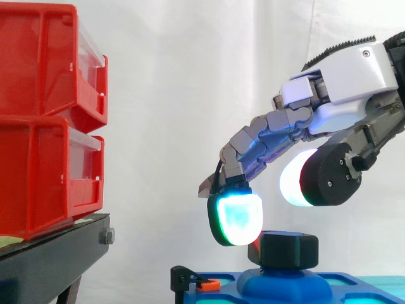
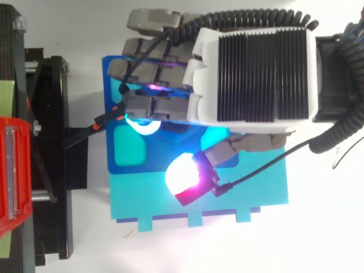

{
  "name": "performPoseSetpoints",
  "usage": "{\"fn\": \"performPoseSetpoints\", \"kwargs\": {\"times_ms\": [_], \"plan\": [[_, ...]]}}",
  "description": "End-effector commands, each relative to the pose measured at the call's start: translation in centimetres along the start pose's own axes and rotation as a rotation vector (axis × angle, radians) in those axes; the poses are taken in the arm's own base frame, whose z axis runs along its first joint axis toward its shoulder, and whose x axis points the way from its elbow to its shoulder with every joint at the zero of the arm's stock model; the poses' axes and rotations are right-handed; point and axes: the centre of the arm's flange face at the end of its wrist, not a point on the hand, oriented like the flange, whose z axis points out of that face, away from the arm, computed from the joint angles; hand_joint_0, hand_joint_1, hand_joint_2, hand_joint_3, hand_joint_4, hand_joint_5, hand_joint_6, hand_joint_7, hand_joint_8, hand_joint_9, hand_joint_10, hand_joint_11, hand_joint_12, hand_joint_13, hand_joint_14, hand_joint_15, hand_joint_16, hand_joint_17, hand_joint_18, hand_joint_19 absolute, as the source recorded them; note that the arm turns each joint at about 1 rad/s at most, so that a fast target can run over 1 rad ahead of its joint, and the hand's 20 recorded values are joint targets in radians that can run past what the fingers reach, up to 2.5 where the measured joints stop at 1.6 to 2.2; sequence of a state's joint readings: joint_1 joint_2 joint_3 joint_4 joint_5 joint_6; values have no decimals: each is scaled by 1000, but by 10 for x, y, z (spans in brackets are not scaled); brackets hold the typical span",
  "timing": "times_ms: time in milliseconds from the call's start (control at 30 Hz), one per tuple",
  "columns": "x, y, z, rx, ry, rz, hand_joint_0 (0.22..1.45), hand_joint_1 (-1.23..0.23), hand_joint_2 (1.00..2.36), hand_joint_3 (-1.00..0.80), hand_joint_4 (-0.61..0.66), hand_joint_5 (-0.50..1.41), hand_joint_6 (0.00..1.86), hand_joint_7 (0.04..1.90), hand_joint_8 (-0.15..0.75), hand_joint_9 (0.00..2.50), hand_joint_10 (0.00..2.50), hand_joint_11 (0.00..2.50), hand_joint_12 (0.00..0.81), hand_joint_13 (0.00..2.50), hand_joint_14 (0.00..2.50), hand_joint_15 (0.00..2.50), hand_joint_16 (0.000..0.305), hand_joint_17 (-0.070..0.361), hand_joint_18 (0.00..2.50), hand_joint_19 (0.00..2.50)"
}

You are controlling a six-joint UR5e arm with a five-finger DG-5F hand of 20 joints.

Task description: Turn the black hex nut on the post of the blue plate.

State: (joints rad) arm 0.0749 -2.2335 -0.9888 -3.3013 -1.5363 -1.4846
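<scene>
1. Red plastic storage bins [image 1: 38, 120], stacked two high on a black metal stand [image 1: 57, 259], stand well apart from the work on the left of the side view and play no part in it.
2. Grey and white, the robot hand [image 1: 342, 82] reaches in over the plate with its fingers loosely bent and spread wide of the thumb, gripping nothing.
3. Beneath it lies the blue moulded plate [image 2: 114, 79], set on a lighter teal base panel [image 2: 250, 193].
4. On the plate's raised post sits the black hex nut [image 1: 288, 249], upright and free.
5. One glowing cyan-green fingertip pad [image 1: 235, 218] hangs just beside the nut's left flank; whether it touches is unclear. The white thumb pad [image 1: 296, 178] hovers above the nut, apart from it.
6. A small orange-and-black clip [image 1: 207, 284] sits at the plate's left edge.
7. Judgement: the approach looks nearly done, but the nut is not yet pinched, so gripping and all the turning remain.
</scene>
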Motion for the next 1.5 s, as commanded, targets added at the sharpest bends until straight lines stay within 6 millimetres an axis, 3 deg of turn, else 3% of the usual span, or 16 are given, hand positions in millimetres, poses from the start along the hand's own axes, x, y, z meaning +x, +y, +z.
{"fn": "performPoseSetpoints", "kwargs": {"times_ms": [0, 333, 733, 1067, 1467], "plan": [[-1, -12, -2, 0, -1, 0, 497, -358, 1000, -500, 193, -209, 630, 1049, 247, 354, 0, 51, 355, 360, 2, 71, 58, 132, 198, 125], [2, -51, -14, -21, 28, 17, 497, -358, 1000, -500, 199, -210, 630, 1048, 246, 354, 2, 54, 355, 360, 3, 71, 58, 131, 199, 121], [-1, -65, -19, -40, 32, 24, 496, -357, 1000, -500, 193, -204, 595, 1091, 246, 357, 0, 44, 356, 363, 2, 72, 58, 132, 198, 128], [-17, -46, -10, -61, -29, 16, 489, -342, 1000, -500, 197, -187, 500, 1204, 247, 357, 2, 49, 358, 357, 3, 72, 59, 133, 189, 125], [-23, -2, 8, -89, -116, 9, 488, -335, 1000, -500, 205, -195, 502, 1071, 245, 353, 0, 50, 358, 351, 2, 75, 59, 134, 182, 135]]}}
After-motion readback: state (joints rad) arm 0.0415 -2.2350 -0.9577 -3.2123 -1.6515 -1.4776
